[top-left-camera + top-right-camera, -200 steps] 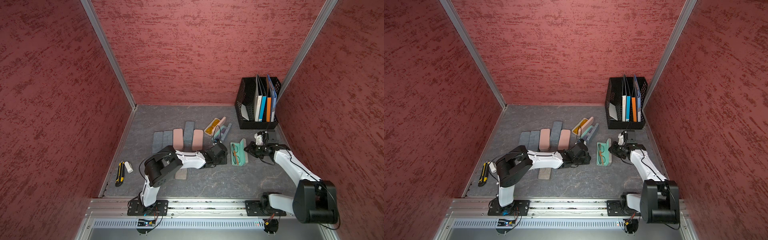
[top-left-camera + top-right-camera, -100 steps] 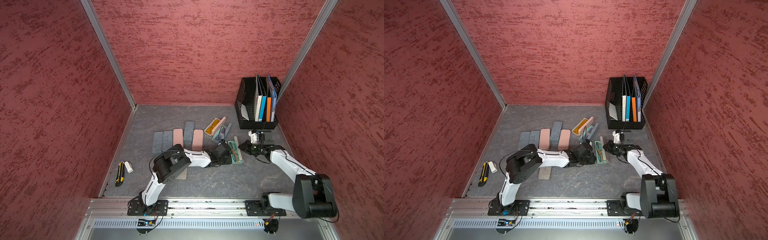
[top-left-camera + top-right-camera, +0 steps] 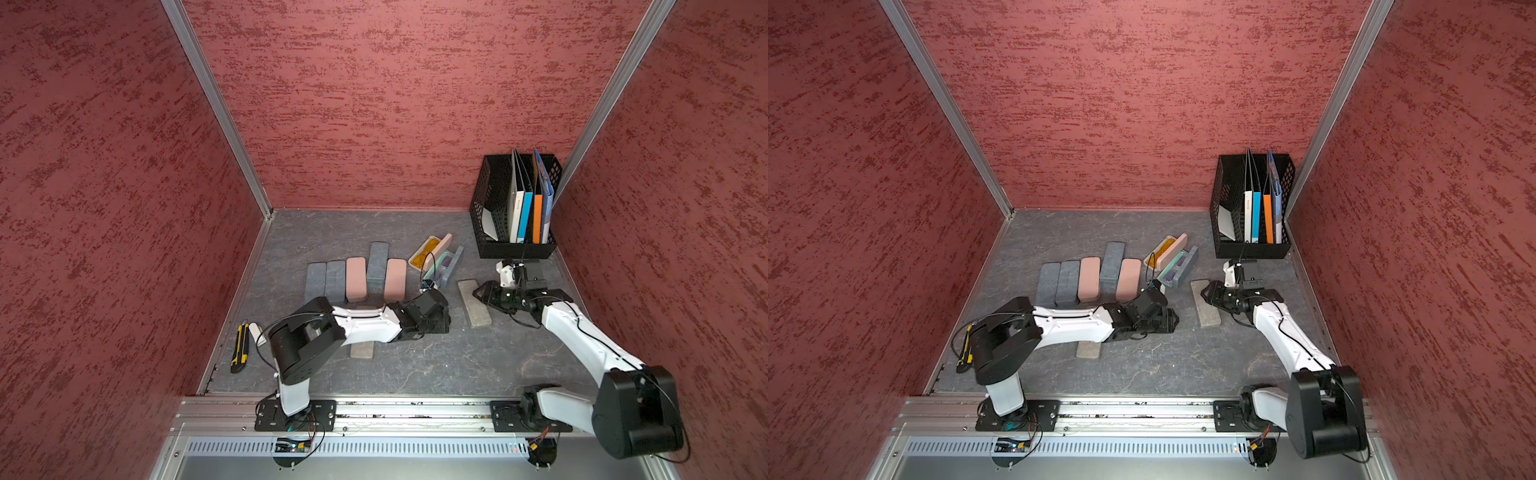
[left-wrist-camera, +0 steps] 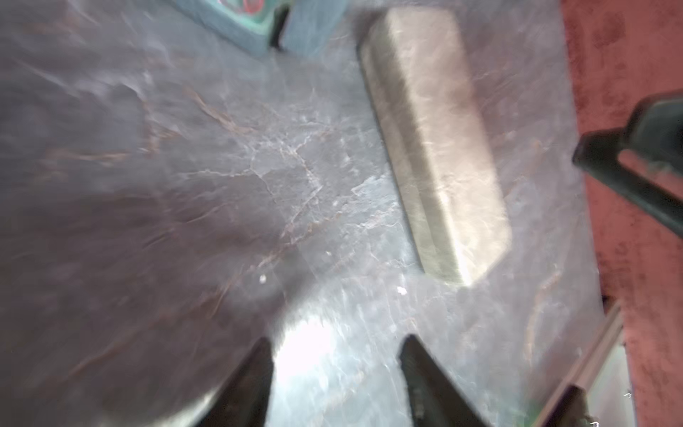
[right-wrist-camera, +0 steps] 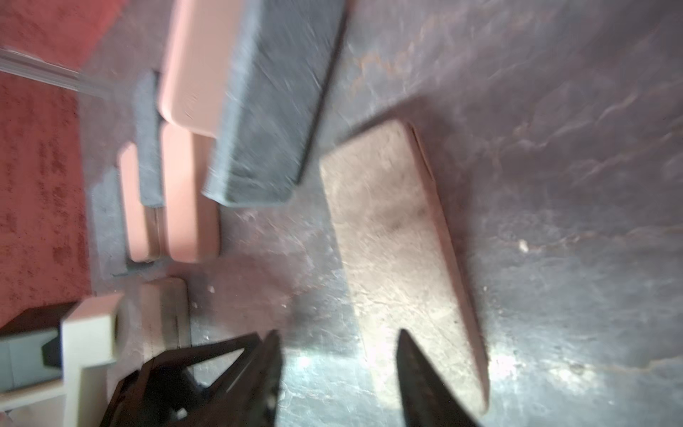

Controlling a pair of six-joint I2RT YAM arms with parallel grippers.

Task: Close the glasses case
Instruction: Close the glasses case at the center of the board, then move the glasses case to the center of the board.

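Shows glasses case (image 3: 474, 303) shut, flat on table (image 3: 415, 365), just ahead of right gripper (image 5: 339, 331), near left gripper (image 4: 335, 338); both spread, empty. Looks light, rigid, fabric-skinned; suits pinching across narrow width.

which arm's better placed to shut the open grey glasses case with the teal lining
Probably right: the right gripper, open, is nearer the grey teal-lined case and faces its lid's outer side; the left gripper, also open, sits farther off.

High stereo overview, wrists near glasses case (image 4: 436, 140)
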